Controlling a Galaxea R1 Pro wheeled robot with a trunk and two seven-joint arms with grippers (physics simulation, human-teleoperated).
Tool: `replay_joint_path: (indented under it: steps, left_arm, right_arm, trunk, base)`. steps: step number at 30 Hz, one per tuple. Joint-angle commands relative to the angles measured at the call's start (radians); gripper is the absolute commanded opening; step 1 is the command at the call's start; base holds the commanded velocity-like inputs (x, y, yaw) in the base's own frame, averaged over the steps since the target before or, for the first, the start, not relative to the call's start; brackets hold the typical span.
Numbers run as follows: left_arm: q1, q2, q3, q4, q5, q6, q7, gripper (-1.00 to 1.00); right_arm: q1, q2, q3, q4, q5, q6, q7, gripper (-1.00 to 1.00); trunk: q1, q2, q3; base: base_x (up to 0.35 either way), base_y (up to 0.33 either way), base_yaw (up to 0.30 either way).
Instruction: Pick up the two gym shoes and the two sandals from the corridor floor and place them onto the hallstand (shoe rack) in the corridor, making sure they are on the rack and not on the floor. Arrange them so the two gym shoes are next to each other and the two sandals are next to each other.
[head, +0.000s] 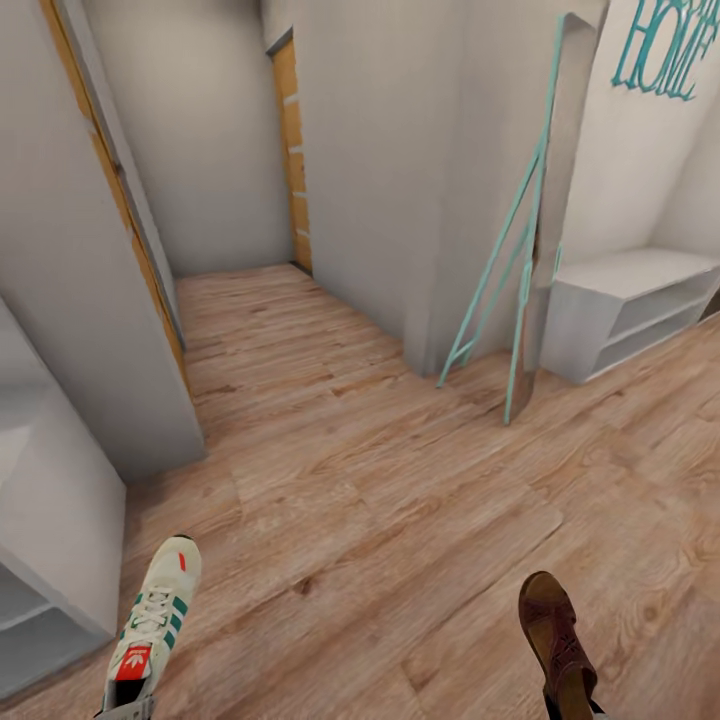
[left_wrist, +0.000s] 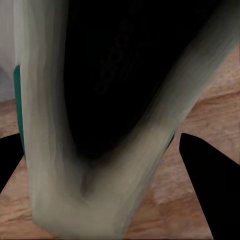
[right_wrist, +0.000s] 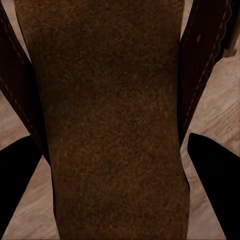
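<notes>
Left pincer (left_wrist: 105, 165) clamped on a gym shoe (head: 152, 625) at the heel collar, toe pointing ahead over the corridor floor (head: 380, 480); right pincer (right_wrist: 112, 165) clamped on a sandal (head: 555, 635) by its heel end; hallstand (head: 625, 310) well ahead at right, past a teal-framed mirror (head: 505, 270); risk: both shoes overhang forward, so a jolt while driving could swing or slip them, or clip the mirror.

Wood plank floor (head: 380, 480). Grey walls (head: 400, 150). Wooden door frames (head: 290, 150) left and rear. Teal-framed mirror stands by partition. Teal "HOME" lettering (head: 665, 45) upper right.
</notes>
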Motion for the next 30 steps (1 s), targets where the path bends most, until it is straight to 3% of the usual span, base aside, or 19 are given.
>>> replay_joint_path:
  steps: [1, 10, 30]
  left_arm:
    - [-0.001, 0.0, 0.009, 0.001, -0.003, -0.003, -0.009, -1.0]
    - [-0.001, 0.0, 0.009, 0.001, -0.003, -0.003, -0.009, -1.0]
    - [0.0, 0.0, 0.009, 0.001, -0.002, -0.003, -0.009, -1.0]
  right_arm:
    - [-0.001, 0.001, -0.008, 0.0, 0.001, -0.002, 0.01, -1.0]
    - [-0.001, 0.001, -0.008, 0.0, 0.001, -0.002, 0.01, -1.0]
    - [-0.001, 0.001, -0.008, 0.0, 0.001, -0.002, 0.01, -1.0]
  trunk:
    - [0.0, 0.0, -0.001]
    - [0.0, 0.0, -0.001]
    - [0.0, 0.0, -0.001]
  base:
    - [0.0, 0.0, 0.278]
    - [-0.078, -0.123, 0.279]
    - [-0.321, 0.009, 0.278]
